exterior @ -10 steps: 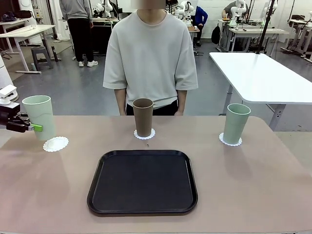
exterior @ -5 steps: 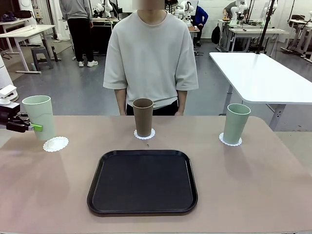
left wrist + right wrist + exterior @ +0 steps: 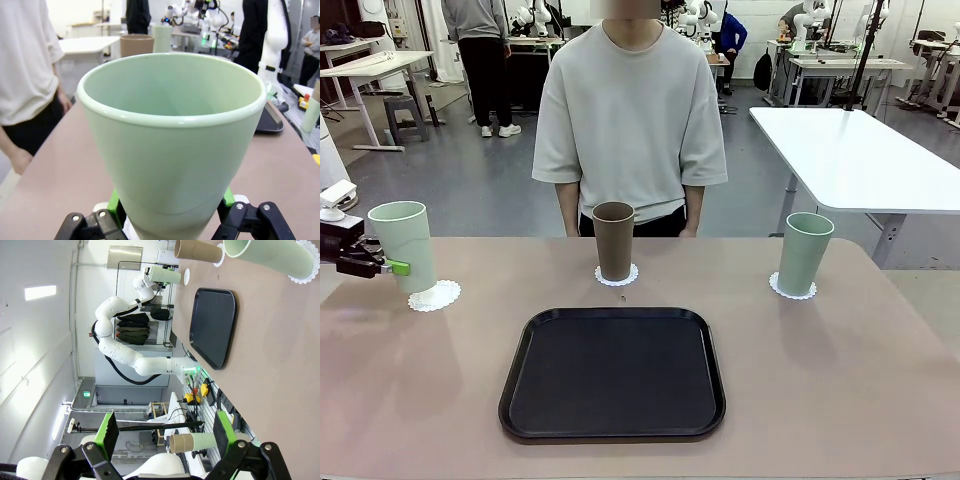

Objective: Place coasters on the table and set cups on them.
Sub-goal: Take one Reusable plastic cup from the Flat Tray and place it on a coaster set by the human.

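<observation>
Left claw (image 3: 398,267) clamped low on tall pale mint matte tumbler (image 3: 403,245): likely light, rigid, top-heavy; right claw (image 3: 162,432) open, empty.

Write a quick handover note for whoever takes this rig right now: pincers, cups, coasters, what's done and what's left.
Left pincer: shut on the mint cup, its base at the left coaster; whether it sits fully down is unclear.
Right pincer: open, holding nothing.
Done: brown cup on the middle coaster; right mint cup on the right coaster.
The black tray holds nothing.
Left: probably settle the left cup, release, withdraw.
</observation>
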